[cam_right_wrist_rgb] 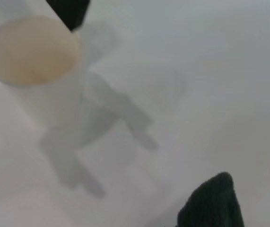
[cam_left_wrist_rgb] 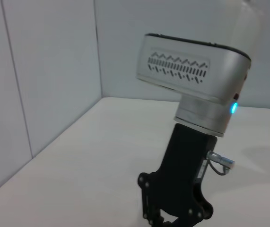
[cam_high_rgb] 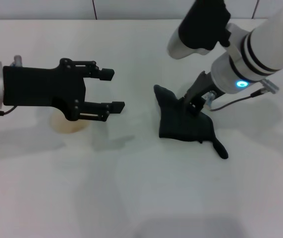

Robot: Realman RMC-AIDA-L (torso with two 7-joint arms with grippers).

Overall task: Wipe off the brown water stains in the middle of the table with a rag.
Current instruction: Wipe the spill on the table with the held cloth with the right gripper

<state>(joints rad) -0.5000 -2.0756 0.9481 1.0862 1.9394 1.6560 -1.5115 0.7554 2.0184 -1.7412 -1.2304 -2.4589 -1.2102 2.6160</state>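
The dark grey-black rag [cam_high_rgb: 183, 123] lies crumpled on the white table [cam_high_rgb: 141, 188] right of centre, its narrow tail pointing toward the front right. My right gripper [cam_high_rgb: 196, 105] comes down onto the rag's far right part and is shut on it. One corner of the rag shows in the right wrist view [cam_right_wrist_rgb: 213, 204]. No orange-brown stain shows on the bare tabletop; anything under the rag is hidden. My left gripper [cam_high_rgb: 112, 90] hovers open and empty at the left, apart from the rag. The left wrist view shows the right arm's gripper body [cam_left_wrist_rgb: 177, 208].
A small translucent cup [cam_high_rgb: 69, 124] with a brownish inside stands under my left gripper and shows in the right wrist view [cam_right_wrist_rgb: 30, 52]. White walls enclose the table at the back [cam_left_wrist_rgb: 49, 71].
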